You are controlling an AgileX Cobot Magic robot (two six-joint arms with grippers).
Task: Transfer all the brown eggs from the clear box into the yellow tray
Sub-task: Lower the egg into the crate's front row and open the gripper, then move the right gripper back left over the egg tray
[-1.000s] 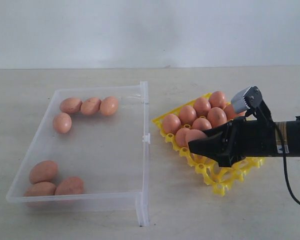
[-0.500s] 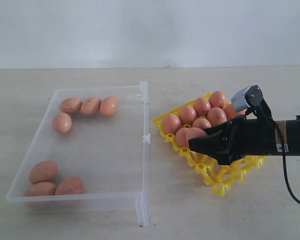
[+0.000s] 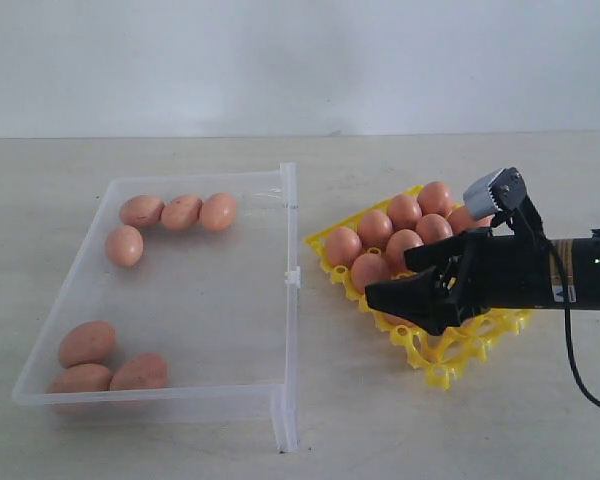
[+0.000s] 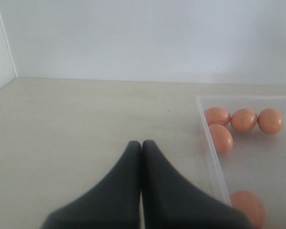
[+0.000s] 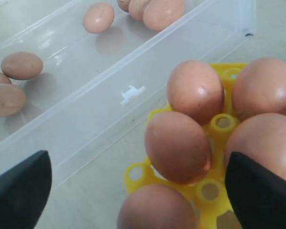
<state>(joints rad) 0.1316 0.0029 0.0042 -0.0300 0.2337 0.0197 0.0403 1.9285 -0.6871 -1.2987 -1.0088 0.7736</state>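
- Eggs [image 3: 181,211]: seven remain in the box [image 3: 200,300], four grouped at its 11 o'clock corner and three [image 3: 87,343] at its 7 o'clock corner, as the exterior view shows; the middle of the floor is bare
- Tray [image 3: 445,365]: lies at 3 o'clock of the box, apart from it and turned at an angle; its far cups are filled with eggs [image 3: 375,229], its near cups mostly open
- Right fingers [image 3: 410,298]: released and spread wide just over the tray's near eggs, grasping nothing; the arm reaches in from 3 o'clock
- Left fingers [image 4: 128,191]: clenched tip to tip, empty, out at 9 o'clock of the box over bare surface
- Handling, as judged: each egg is light, rigid, smooth and brittle, and rolls freely on the slick box floor; take it across the short axis at the widest girth with a gentle squeeze; neighbours that touch leave little room for a finger, so the outermost egg of a group is the easier pick
- Surface [image 3: 380,430]: pale, matte, level, with nothing else on it in view
- Room: plain white wall [image 3: 300,60] behind, even light, soft shadows
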